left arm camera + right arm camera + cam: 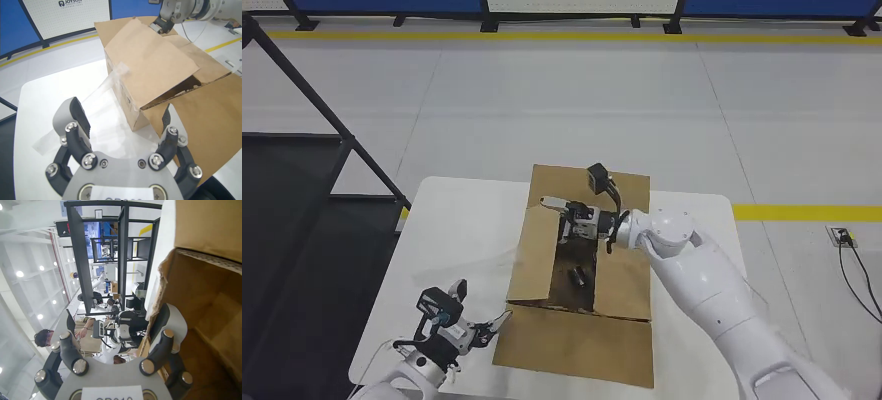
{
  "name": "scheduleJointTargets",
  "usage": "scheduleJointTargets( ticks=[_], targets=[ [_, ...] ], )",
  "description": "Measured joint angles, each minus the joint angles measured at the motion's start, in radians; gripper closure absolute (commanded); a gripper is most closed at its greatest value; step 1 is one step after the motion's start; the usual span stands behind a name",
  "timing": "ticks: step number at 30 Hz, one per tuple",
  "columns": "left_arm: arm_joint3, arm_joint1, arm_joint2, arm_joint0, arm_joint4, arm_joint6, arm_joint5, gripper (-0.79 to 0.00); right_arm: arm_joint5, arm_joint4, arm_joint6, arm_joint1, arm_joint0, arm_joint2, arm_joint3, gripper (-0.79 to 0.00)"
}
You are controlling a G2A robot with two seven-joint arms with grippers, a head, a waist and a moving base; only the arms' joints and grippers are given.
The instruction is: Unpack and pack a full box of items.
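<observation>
Box: we see the brown corrugated cardboard box (627, 290) near the middle of the white table (452, 230), with its top flaps opened out except the one on the left arm's side, which leans in over the opening.
Handling: we judge it light and stiff in the walls. The flaps hinge at their creases and one edge is torn, so a hold on a flap would swing the flap rather than lift the box.
Right claw: the right gripper (121, 317) is spread apart, straddling the ragged edge of the flap on the left arm's side (170, 289). One finger is inside the box and one outside, and it grasps nothing.
Left claw: the left gripper (123, 117) hovers released, low over the table just beside the box's near corner.
Contents: a small dark item (579, 277) lies on the box floor; we cannot tell what it is.
Tape: a clear tape strip (105, 89) trails from the box's side onto the table and could snag a finger.
Room: the outspread flaps reach toward the far and near table edges. Bare tabletop lies on the left arm's side, and we judge that the better place for setting items down.
</observation>
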Motion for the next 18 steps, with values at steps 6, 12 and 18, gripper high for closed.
scheduleJointTargets(
  ticks=[6,12,18],
  targets=[
    [-0.022,-0.006,0.037,-0.017,0.005,-0.005,0.037,-0.785,-0.013,0.058,0.01,-0.036,0.03,-0.035,-0.008,-0.785],
    [-0.015,-0.02,0.062,-0.066,-0.097,-0.019,0.153,-0.785,-0.031,0.115,0.037,-0.077,0.066,-0.075,0.032,-0.785],
    [0.008,-0.03,0.04,-0.107,-0.232,-0.019,0.24,-0.785,-0.061,0.119,0.101,-0.109,0.103,-0.112,0.103,-0.785]
  ],
)
